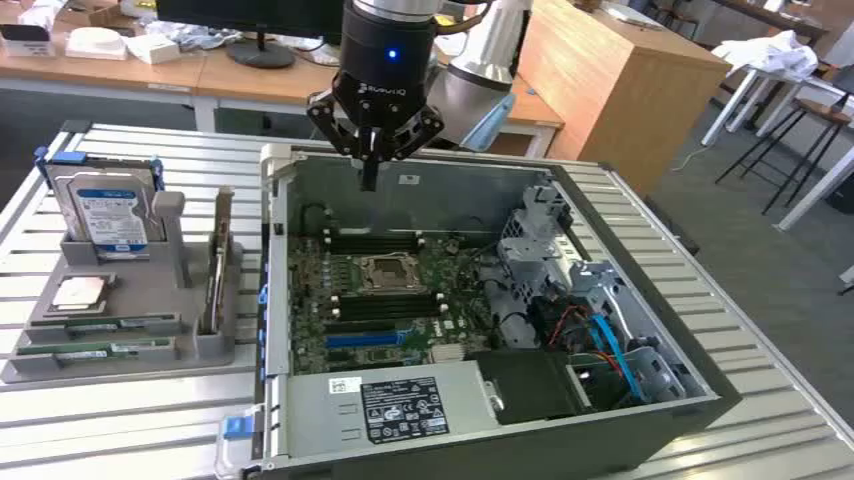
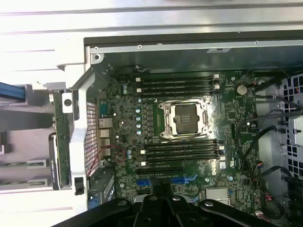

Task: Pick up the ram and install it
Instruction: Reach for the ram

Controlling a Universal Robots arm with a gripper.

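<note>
Exterior view: an open-topped computer case lies on a slatted metal table. Just beside the case, on the exterior view's left, sits a grey tray of parts. The ram stick lies flat in the tray's nearest groove. It is long, thin and green, with small dark chips. A second ram stick lies alongside it, just behind. Further back in the tray, a card stands on edge and a hard drive stands upright. Both sticks face open air above. Inside the case, a metal cage and cables crowd the side toward the exterior view's right. The gripper hangs over the case's far wall, well apart from the tray. Its fingers are pressed together and hold nothing.

Wrist view: looking down into the case, a green board carries a square socket with rows of black slots on two sides. The dark gripper is closed above the board, touching nothing.
</note>
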